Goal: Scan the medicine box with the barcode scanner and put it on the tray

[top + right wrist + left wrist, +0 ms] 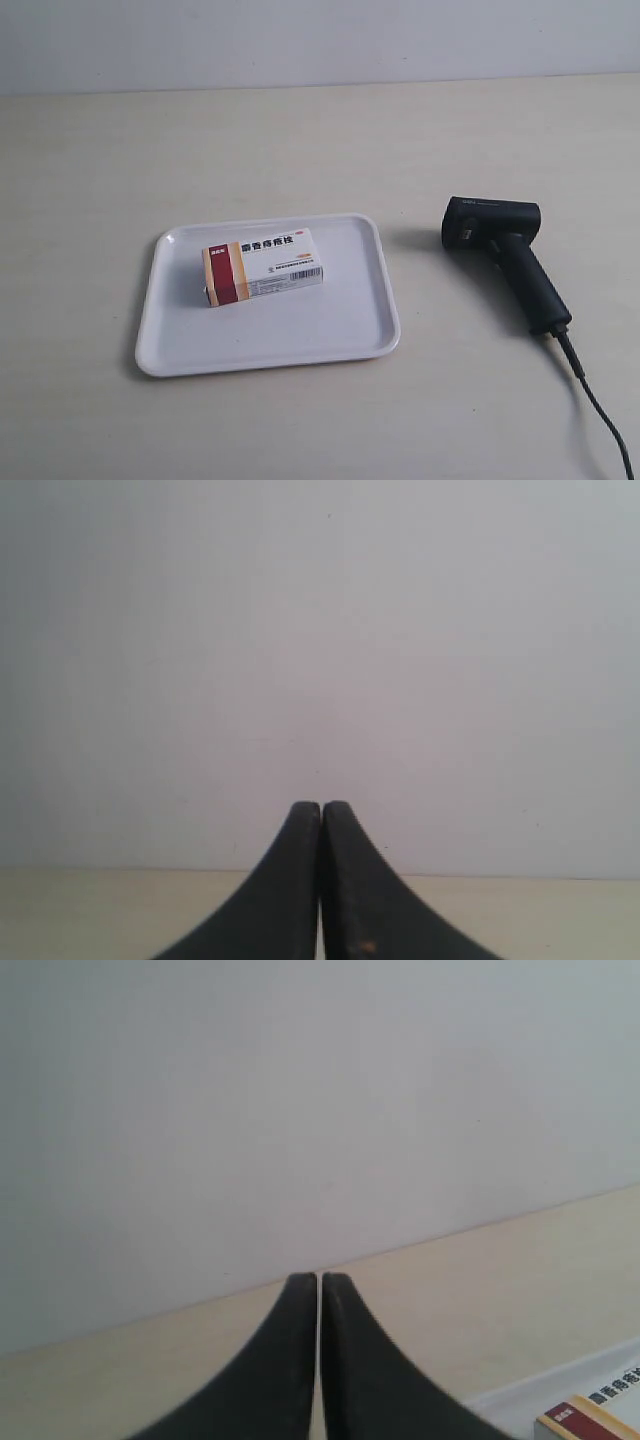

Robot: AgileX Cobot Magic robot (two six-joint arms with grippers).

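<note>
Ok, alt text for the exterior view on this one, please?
A small white cardboard medicine box with a dark red and orange end lies flat inside a white rectangular plastic tray on a pale beige table. A black pistol-shaped barcode scanner lies beside the tray, at the view's right, its cable trailing off frame.

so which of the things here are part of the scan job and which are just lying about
Part of the job:
- medicine box, lying in the tray
- tray
- barcode scanner, on the table beside the tray, cable trailing off

Just lying about:
- nothing else; only the bare table and the wall behind

Neither hand holds anything; both are shut.
</note>
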